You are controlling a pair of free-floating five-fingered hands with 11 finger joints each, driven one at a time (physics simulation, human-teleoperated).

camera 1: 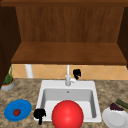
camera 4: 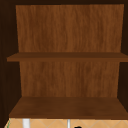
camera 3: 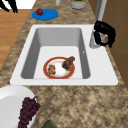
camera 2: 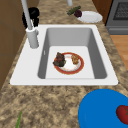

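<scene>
Near edge: left hand (camera 1: pixel 39 114) hangs w/ fingers curled on nothing, over the sink's (camera 1: pixel 42 86) front-left rim by the blue plate (camera 1: pixel 17 110) w/ tomato (camera 1: pixel 16 112). In the basin sits a red-rimmed plate (camera 2: pixel 68 63) w/ food, untouched. Further back, right hand (camera 3: pixel 105 33) is open at the faucet handle (camera 3: pixel 100 37); no grip yet, no water seen yet.

Around one white sink (camera 1: pixel 42 86): three plates — one blue (camera 1: pixel 23 106), one white (camera 1: pixel 112 120), one red-rimmed (camera 3: pixel 47 72) — one tomato (camera 1: pixel 16 112), one grape bunch (camera 3: pixel 27 111), two black hands (camera 1: pixel 76 73).
</scene>
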